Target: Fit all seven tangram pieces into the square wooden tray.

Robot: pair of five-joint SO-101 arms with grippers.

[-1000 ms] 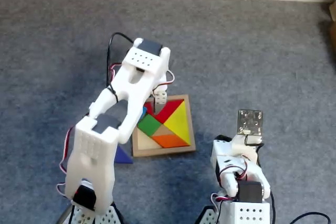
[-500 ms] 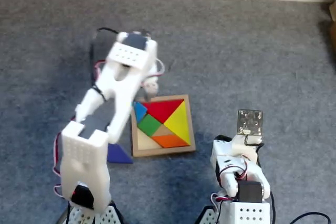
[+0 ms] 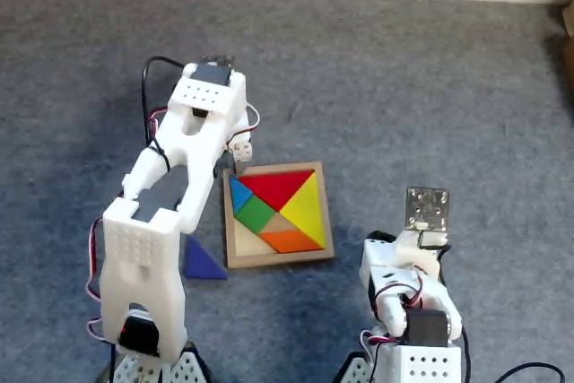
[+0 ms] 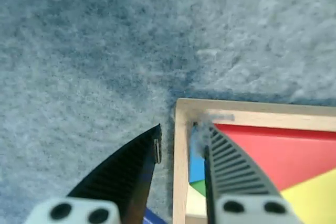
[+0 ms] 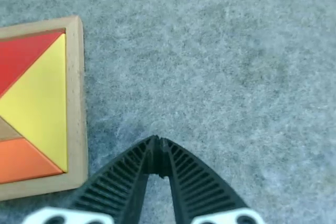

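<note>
Resting nearest, the right pincer (image 5: pixel 158 150) is pressed together over the tabletop (image 3: pixel 90 87), right of the square wooden tray (image 3: pixel 325 213). A dark blue triangle (image 3: pixel 203 263) lies outside, by its near-left corner. Farther, the left pincer (image 4: pixel 182 134) is spread astride the far-left wall. Lowering could snag the rim, shifting the tray. Tabletop stretches left and beyond for moving.

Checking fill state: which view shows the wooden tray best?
High view: the whole tray sits in frame, with the coloured pieces inside. Left wrist view gives one corner up close; right wrist view gives one side of it.
</note>
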